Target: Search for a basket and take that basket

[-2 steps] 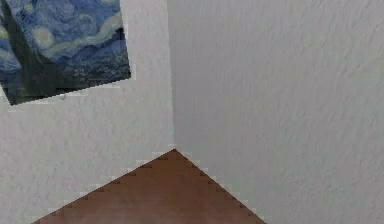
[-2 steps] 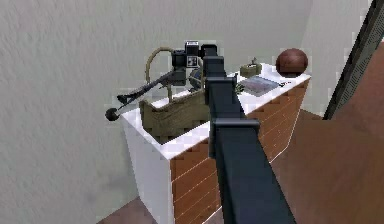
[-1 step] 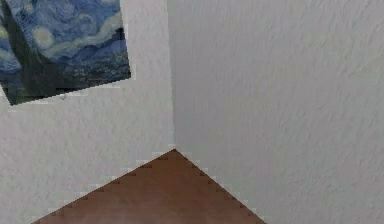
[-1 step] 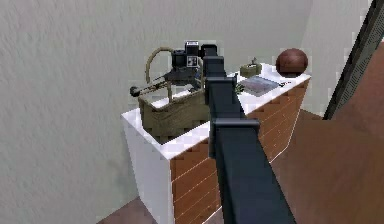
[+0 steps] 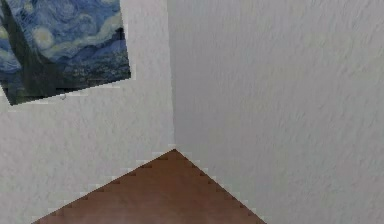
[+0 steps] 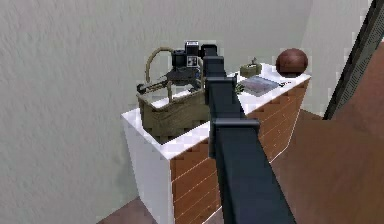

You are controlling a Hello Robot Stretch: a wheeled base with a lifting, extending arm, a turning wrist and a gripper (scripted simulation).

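Dark arm [image 6: 236, 150] ends with gripper [image 6: 173, 84] at basket [image 6: 163, 113]; hold unclear.

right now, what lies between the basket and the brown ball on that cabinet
In the arm side view, a flat grey book-like thing lies between the basket and the brown ball, with the arm crossing in front.

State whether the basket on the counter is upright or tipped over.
Upright: the basket rests on its base on the counter, with its handle arching above.

Wall painting [image 5: 62, 45], counter [image 6: 150, 170], ball [image 6: 291, 62] (brown)
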